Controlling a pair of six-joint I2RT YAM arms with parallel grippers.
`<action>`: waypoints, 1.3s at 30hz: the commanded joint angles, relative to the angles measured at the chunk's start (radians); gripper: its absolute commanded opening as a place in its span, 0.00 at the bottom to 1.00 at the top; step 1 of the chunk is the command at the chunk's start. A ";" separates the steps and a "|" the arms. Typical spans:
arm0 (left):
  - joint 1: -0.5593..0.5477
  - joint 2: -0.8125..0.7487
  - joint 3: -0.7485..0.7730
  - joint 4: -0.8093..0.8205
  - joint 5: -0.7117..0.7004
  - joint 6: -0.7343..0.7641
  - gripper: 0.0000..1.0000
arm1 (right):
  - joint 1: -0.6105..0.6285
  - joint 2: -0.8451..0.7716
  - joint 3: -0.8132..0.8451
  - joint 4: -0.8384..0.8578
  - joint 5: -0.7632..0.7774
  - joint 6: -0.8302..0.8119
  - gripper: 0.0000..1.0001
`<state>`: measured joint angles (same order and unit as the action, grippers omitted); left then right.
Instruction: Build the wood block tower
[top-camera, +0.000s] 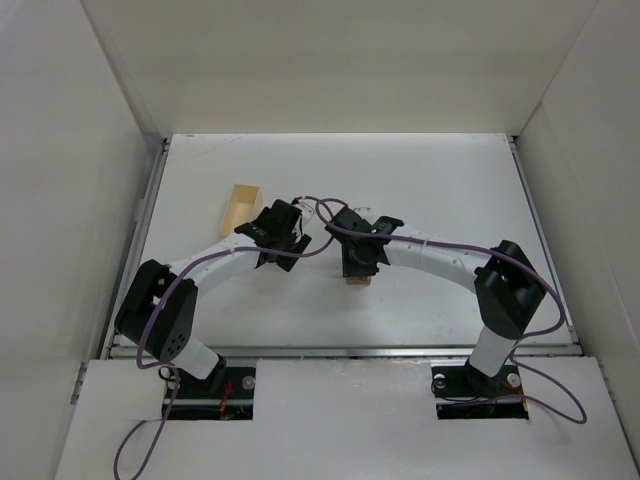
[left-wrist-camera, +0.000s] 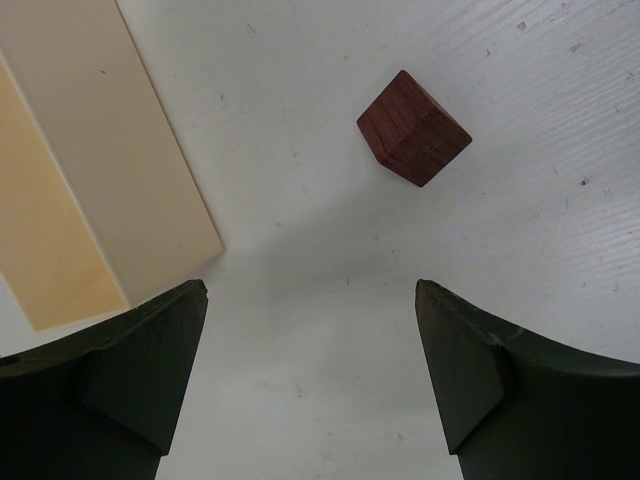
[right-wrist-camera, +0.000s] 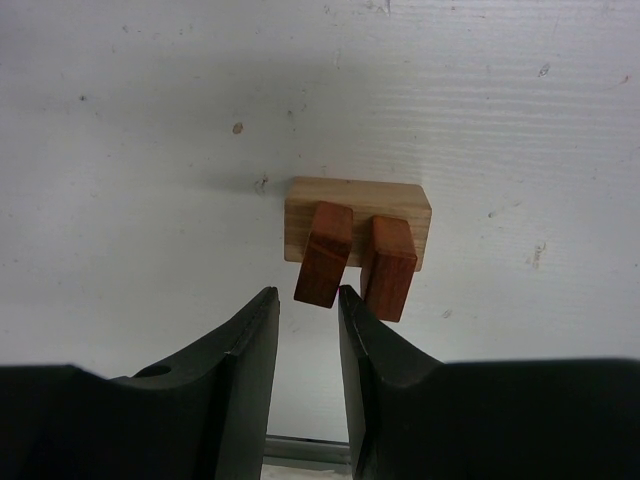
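Observation:
A light tan oblong block (right-wrist-camera: 357, 205) lies flat on the white table. Two reddish-orange blocks stand on it side by side: the left one (right-wrist-camera: 323, 254) leans a little, the right one (right-wrist-camera: 388, 268) is upright. My right gripper (right-wrist-camera: 307, 293) is directly above them, its jaws a narrow gap apart round the top of the left block, with space showing on the left side. In the top view this gripper (top-camera: 358, 262) covers the stack, and only the tan block (top-camera: 357, 281) shows. My left gripper (left-wrist-camera: 311, 290) is wide open and empty. A dark brown cube (left-wrist-camera: 413, 127) lies ahead of it, apart.
A pale wooden tray (left-wrist-camera: 100, 170) lies just left of my left gripper and also shows in the top view (top-camera: 240, 207). White walls enclose the table on three sides. A metal rail (top-camera: 340, 351) runs along the near edge.

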<state>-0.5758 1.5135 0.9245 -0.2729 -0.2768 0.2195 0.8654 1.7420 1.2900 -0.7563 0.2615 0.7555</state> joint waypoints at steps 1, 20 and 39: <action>0.004 -0.045 -0.004 0.009 0.002 -0.011 0.82 | 0.007 0.004 0.032 -0.008 0.001 -0.001 0.36; 0.004 -0.045 -0.004 0.009 0.002 -0.011 0.82 | 0.007 0.025 0.072 -0.017 0.041 -0.001 0.40; 0.004 -0.045 -0.004 0.009 0.002 -0.011 0.82 | 0.007 0.011 0.091 -0.044 0.070 -0.001 0.40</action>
<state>-0.5755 1.5131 0.9245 -0.2729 -0.2764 0.2195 0.8654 1.7828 1.3479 -0.7860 0.3077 0.7525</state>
